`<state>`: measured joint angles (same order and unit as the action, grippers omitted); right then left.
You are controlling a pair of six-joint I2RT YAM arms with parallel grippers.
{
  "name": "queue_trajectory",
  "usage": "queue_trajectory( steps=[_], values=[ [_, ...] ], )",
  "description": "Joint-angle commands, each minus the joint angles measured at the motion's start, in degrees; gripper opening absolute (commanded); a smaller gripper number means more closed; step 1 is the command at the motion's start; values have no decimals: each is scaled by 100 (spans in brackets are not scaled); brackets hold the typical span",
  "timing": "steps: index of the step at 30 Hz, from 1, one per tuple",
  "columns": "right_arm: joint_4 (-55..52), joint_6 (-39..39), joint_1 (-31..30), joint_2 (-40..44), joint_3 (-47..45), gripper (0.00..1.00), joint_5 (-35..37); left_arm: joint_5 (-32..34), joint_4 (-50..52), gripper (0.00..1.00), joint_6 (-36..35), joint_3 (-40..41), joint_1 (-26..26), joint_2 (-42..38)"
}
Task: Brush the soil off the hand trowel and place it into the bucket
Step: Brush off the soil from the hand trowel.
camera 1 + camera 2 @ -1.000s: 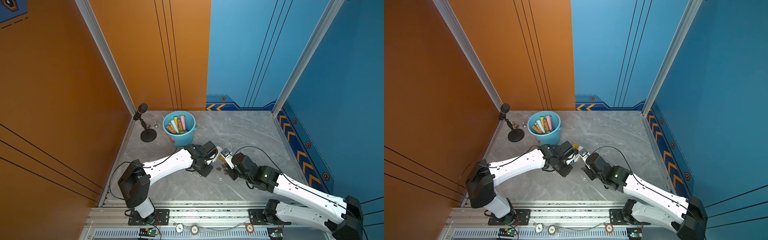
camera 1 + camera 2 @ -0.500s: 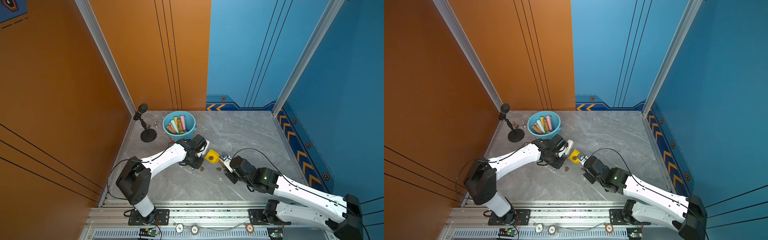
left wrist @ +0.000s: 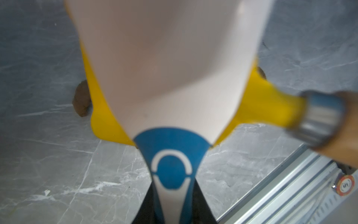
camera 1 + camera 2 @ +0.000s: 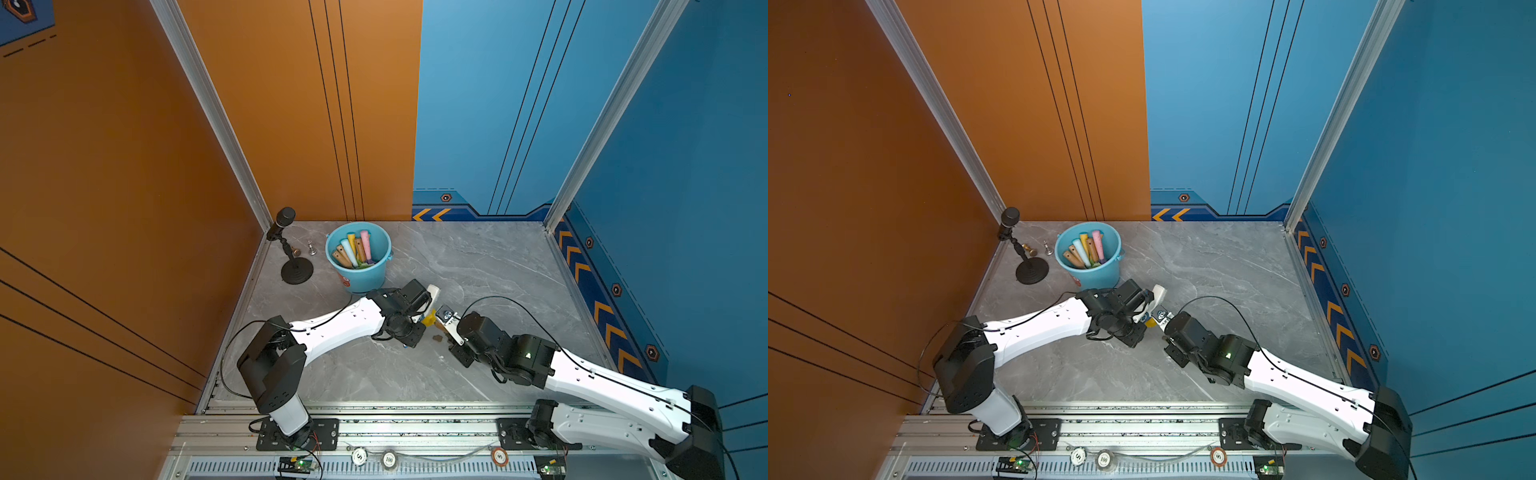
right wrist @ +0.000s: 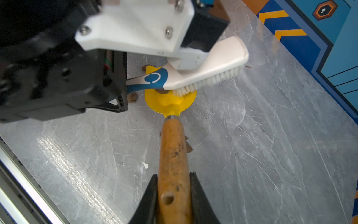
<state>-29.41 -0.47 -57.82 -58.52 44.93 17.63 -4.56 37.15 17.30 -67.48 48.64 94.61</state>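
Both top views look bright and evenly lit from overhead to us, sharp throughout, with only faint soft shadows on the grey table point(image 4: 478, 266). In the left wrist view we find the white brush point(image 3: 168, 67) badly out of focus and the yellow trowel point(image 3: 271, 108) smeared. In the right wrist view a pale glare streak crosses the table.

Open grey marble-look tabletop point(image 4: 490, 266) across right and upper right in both top views; bare strip at lower centre between the arms. Centre blocked: white left arm point(image 4: 336, 328) and white right arm point(image 4: 598, 382) meet, white-and-blue plastic scrub brush point(image 5: 222, 56) over yellow-bladed wooden-handled hand trowel point(image 5: 172, 151), dark-brown soil lumps point(image 4: 436, 337) beside. Upper left crowded: round light-blue plastic bucket point(image 4: 365, 279) full of tool handles point(image 4: 353, 251), black microphone on round-based stand point(image 4: 296, 271), two small chess-like pieces point(image 4: 311, 248) by it.
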Motion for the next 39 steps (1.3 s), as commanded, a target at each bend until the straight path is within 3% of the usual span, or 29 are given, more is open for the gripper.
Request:
queue_trajectory(
  steps=[1,5,10,16,21,26,34,39],
  values=[
    [67,-142,-44,91,217,0,-41,-193,-403,0,247,286,-148,37],
    [21,-150,-45,179,235,0,-108,-118,-586,0,364,652,-367,80],
    [-39,-149,-28,184,228,0,-79,299,-792,0,469,1047,-663,-544],
    [101,-114,86,40,201,0,-216,391,-728,0,187,965,-225,-1190],
    [180,-111,96,-87,277,0,-302,65,-667,0,239,688,248,-821],
    [90,-118,100,-49,376,0,-347,-197,-854,0,302,662,310,-303],
    [-133,-155,96,357,378,0,-405,-648,-1175,0,328,941,-428,22],
    [-222,-218,108,485,410,0,-370,-668,-1085,0,253,1104,-786,-351]
  ],
)
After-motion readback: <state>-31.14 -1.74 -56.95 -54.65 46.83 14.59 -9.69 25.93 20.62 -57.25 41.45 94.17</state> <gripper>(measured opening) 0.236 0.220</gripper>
